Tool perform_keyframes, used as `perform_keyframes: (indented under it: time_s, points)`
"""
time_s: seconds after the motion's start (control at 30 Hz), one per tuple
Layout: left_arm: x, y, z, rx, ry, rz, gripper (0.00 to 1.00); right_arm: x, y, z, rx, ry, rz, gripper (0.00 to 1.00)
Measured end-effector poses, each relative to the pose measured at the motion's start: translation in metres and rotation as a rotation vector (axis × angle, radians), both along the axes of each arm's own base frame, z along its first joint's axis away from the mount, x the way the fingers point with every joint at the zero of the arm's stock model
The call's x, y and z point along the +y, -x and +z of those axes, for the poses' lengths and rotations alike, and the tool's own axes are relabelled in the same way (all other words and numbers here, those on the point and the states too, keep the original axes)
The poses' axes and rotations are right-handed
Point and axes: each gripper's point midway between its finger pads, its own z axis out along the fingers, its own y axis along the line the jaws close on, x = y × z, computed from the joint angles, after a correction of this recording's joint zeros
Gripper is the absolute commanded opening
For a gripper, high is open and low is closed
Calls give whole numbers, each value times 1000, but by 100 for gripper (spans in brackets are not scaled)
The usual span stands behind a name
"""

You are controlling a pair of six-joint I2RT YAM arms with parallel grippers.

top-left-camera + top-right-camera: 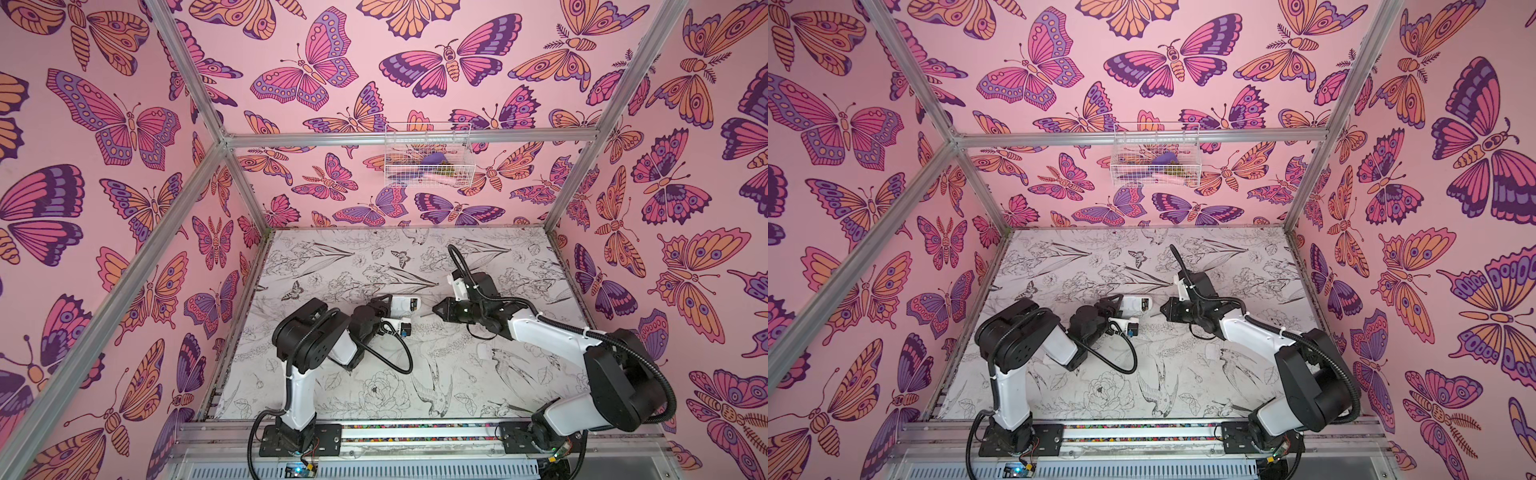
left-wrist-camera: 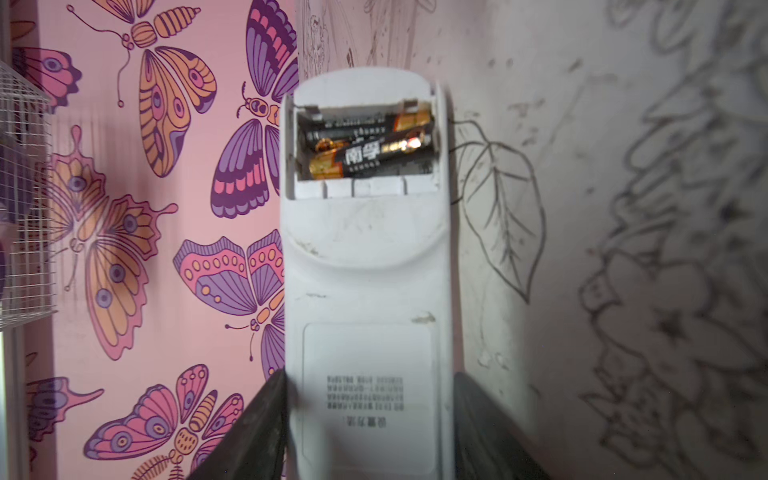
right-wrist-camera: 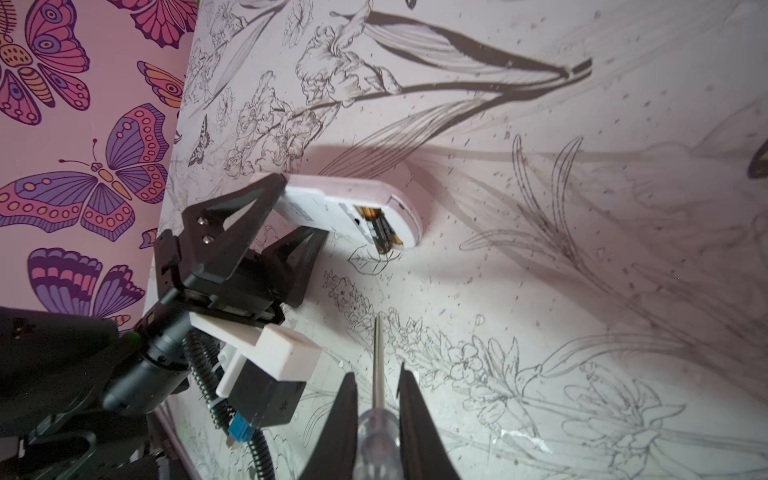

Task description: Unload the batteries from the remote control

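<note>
Found two batteries (image 2: 365,145) side by side in open bay of remote control (image 2: 365,266). Judged light, rigid, slick; best pried at a gold end. Noted left gripper (image 3: 299,210) clamped across remote's sides, right gripper (image 3: 377,380) pinching screwdriver (image 3: 377,353), tip short of bay.

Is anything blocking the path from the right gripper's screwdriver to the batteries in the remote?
Nothing visible does. The batteries lie uncovered in the remote, which the left gripper holds. Only bare table shows between them and the tip of the screwdriver held in the right gripper.
</note>
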Motion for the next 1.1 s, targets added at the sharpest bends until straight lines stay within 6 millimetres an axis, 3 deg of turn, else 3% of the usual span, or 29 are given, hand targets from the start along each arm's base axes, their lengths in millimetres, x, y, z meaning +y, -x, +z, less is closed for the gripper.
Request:
perform_keyframes:
  time_s: [0.17, 0.37, 1.1]
  points:
    - [-1, 1, 1, -50, -9, 7, 9, 4, -18, -3, -85, 18, 2, 0]
    - [-1, 3, 1, -61, -14, 19, 7, 8, -27, -29, -85, 51, 11, 0]
    - [-4, 7, 1, -76, -13, 27, 6, 28, -27, -28, -134, 10, 74, 0]
